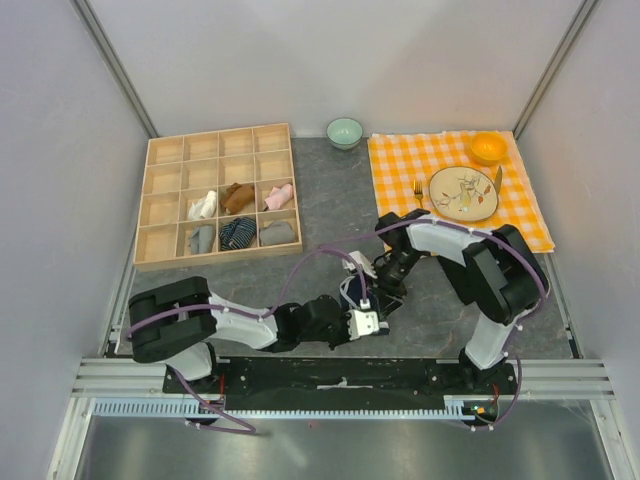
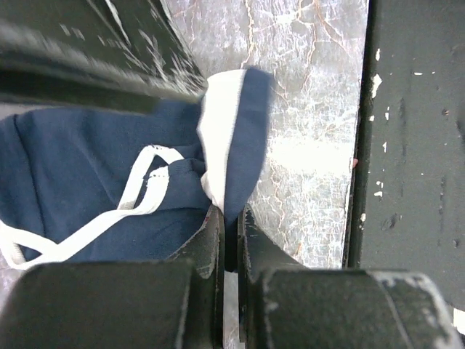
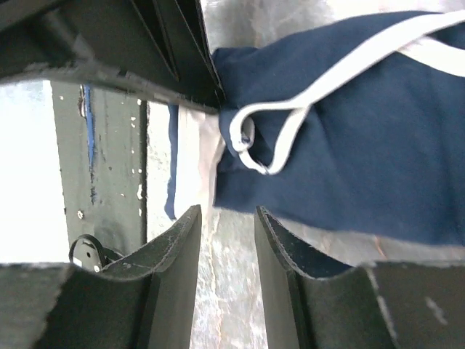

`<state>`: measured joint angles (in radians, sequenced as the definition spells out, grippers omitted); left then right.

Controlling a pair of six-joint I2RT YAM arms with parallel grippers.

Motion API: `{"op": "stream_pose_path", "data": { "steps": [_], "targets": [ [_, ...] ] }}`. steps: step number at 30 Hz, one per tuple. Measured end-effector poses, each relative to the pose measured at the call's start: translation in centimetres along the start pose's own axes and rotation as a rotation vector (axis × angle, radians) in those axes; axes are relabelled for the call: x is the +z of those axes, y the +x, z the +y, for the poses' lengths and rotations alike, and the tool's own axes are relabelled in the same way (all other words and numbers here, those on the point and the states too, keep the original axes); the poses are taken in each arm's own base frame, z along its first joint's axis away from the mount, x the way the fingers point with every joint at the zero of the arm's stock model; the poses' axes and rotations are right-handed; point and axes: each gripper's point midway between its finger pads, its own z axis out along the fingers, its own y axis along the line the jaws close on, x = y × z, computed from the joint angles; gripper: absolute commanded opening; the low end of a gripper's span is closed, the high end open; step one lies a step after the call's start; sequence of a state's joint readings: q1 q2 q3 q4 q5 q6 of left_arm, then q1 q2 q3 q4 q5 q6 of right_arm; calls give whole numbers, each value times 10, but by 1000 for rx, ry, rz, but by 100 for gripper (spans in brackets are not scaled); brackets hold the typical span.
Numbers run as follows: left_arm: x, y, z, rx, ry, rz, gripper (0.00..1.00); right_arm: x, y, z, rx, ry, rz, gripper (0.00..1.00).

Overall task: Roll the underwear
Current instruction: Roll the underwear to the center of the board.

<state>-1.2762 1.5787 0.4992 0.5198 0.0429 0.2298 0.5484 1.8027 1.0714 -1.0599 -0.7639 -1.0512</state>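
Observation:
The underwear (image 1: 351, 291), navy blue with white trim, lies bunched on the grey table between the two arms. In the left wrist view the underwear (image 2: 87, 167) fills the left half, and my left gripper (image 2: 231, 218) is shut on a fold of its navy and white edge. In the right wrist view the underwear (image 3: 363, 145) lies just beyond my right gripper (image 3: 227, 214), which is open with only bare table between its fingers. From above, the left gripper (image 1: 366, 316) and the right gripper (image 1: 384, 292) meet at the garment's right side and hide part of it.
A wooden compartment box (image 1: 143, 195) at the back left holds several rolled garments. A green bowl (image 1: 344, 131) stands just left of the mat. An orange checked cloth (image 1: 395, 165) at the back right carries a plate (image 1: 463, 193), a fork (image 1: 418, 190) and an orange bowl (image 1: 488, 147).

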Motion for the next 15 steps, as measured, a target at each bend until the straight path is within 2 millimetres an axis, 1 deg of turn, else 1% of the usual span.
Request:
{"op": "stream_pose_path", "data": {
  "steps": [5, 9, 10, 12, 13, 15],
  "targets": [
    [-3, 3, 8, -119, 67, -15, 2, -35, -4, -11, -9, 126, -91, 44],
    [-6, 5, 15, -226, 116, -17, 2, -64, -5, -14, -36, 228, -162, 44],
    [-7, 6, 18, -259, 132, -15, 2, -69, -5, -13, -49, 252, -175, 46],
    [-6, 7, 23, -327, 161, -11, 2, -77, -7, -9, -98, 296, -198, 46],
    [-6, 7, 24, -356, 175, -10, 2, -77, -8, -5, -129, 307, -209, 52],
    [-5, 7, 26, -427, 210, -9, 2, -75, -9, 6, -206, 318, -231, 59]
  ]
}}
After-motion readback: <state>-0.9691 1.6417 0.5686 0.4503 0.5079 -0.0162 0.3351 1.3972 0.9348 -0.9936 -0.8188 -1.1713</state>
